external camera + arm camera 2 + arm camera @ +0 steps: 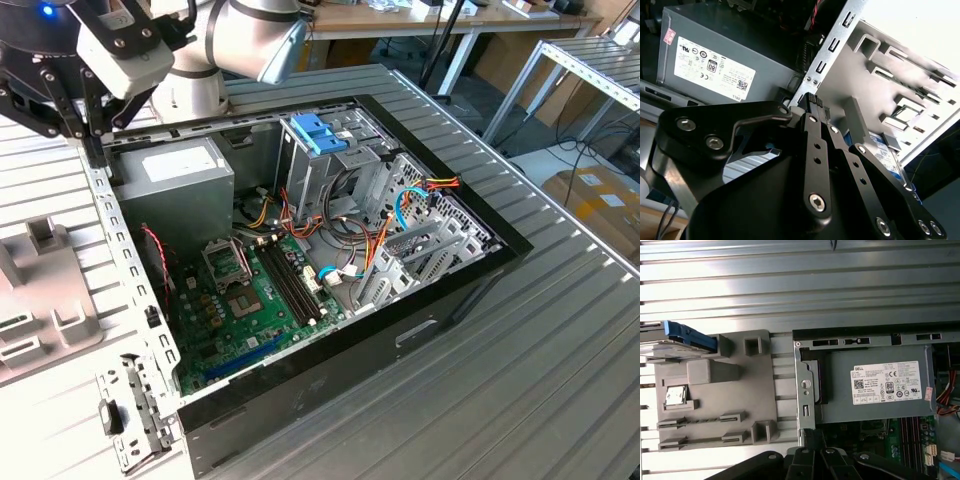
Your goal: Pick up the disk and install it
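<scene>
At the exterior view's left, a pale grey moulded plastic holder tray [45, 300] lies on the ribbed metal table [560, 350], just beside the open black computer case [440, 300]. The disk [687, 335], a flat dark drive framed in a bright blue plastic carrier, is found in the first wrist view at a corner of the holder tray, on the edge away from the computer case, with its blue end showing. It is not yet picked up.

The black linkage gripper [812, 102] is held above the wall of the computer case that faces the holder tray. It is near the big grey metal power-supply box [875, 385] and apart from the disk. In the second wrist view its fingertips are seen drawn together with nothing between them.

The disk is judged stiff and fairly dense, with smooth faces that could slip, and it is likely sensitive to knocks. The blue frame is probably more yielding than the drive itself. Hold is best taken squarely across the exposed blue end or the two long sides, so that the disk is not twisted in its seat.
</scene>
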Controlling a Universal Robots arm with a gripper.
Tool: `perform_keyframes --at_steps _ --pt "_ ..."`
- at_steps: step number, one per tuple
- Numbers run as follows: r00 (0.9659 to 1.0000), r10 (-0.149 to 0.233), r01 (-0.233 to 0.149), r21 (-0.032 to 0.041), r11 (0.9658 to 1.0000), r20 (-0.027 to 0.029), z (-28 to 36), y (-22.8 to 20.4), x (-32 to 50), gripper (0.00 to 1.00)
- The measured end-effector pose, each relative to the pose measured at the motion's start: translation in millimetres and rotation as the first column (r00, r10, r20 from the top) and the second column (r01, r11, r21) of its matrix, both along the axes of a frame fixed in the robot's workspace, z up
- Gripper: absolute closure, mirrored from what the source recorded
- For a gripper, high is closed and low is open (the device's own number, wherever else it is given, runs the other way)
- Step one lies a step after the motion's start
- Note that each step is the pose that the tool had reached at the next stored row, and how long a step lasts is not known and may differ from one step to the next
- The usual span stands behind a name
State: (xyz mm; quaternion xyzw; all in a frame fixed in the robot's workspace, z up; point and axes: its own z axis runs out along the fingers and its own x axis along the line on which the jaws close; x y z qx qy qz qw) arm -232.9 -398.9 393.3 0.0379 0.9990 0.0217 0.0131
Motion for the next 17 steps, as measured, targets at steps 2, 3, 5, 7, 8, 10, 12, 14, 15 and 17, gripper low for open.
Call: perform_keyframes --at_steps 2,3,5,7,8,10,12,14,15,17 --pt "1.0000 0.000 0.000 0.0000 1.0000 0.0000 0.0 0.0 -2.2 0.89" --pt "1.0000 0.000 0.000 0.0000 1.0000 0.0000 0.0 0.0 -3.7 0.89" --pt "1.0000 0.000 0.000 0.0000 1.0000 0.0000 0.0 0.0 -5.1 0.89" --pt "1.0000 0.000 0.000 0.0000 1.0000 0.0000 0.0 0.0 -6.6 0.89" --pt "1.0000 0.000 0.000 0.0000 1.0000 0.0000 0.0 0.0 -7.8 0.89" --pt "1.0000 0.000 0.000 0.0000 1.0000 0.0000 0.0 0.0 -9.1 0.89" --pt "1.0000 0.000 0.000 0.0000 1.0000 0.0000 0.0 0.0 -10.8 0.89" --pt "1.0000 0.000 0.000 0.0000 1.0000 0.0000 0.0 0.0 -12.8 0.89" --pt "1.0000 0.000 0.000 0.0000 1.0000 0.0000 0.0 0.0 -14.1 0.89" --pt "1.0000 0.000 0.000 0.0000 1.0000 0.0000 0.0 0.0 -16.2 0.89"
